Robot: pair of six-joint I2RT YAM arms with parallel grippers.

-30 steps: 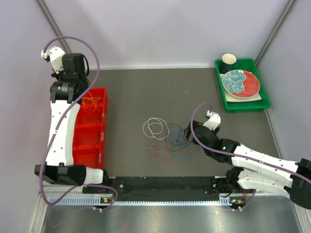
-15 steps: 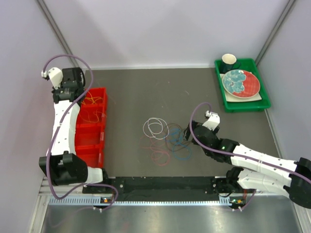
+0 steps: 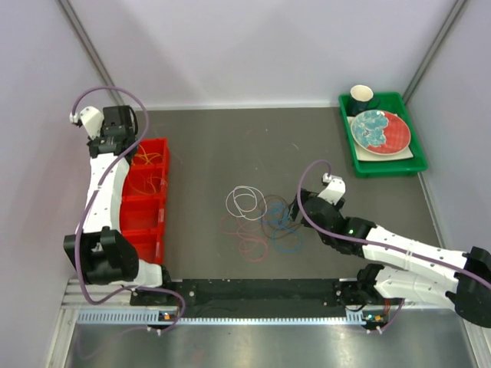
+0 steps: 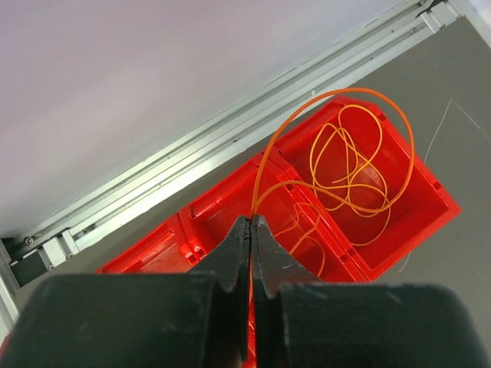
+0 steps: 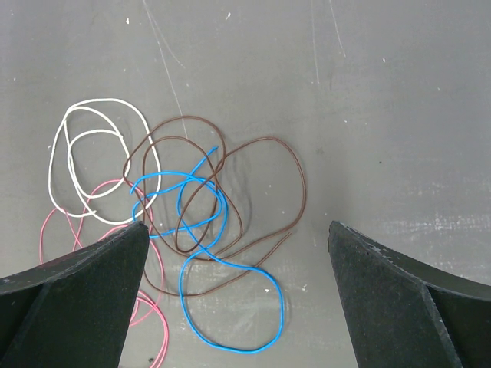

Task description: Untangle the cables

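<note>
Far left: left gripper [image 4: 250, 230], fingers pinched together on the orange cable [image 4: 345, 90], whose loops trail into the far compartment of the red bin [image 4: 383, 257]. Table centre: pink cable [image 5: 46, 222], white cable [image 5: 57, 138], blue cable [image 5: 281, 307] and dark brown cable [image 5: 301, 165] in overlapping loops; light, limp, springy wire, best pinched at a free outer loop. Above these: right gripper [image 5: 238, 226], jaws wide apart, holding nothing

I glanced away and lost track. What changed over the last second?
The left arm came down lower at the red plastic divided bin; the left gripper stayed shut on the thin orange cable, whose loops lie at the bin's far end. The open right gripper and the tangled pile of thin cables under it barely moved.
</note>
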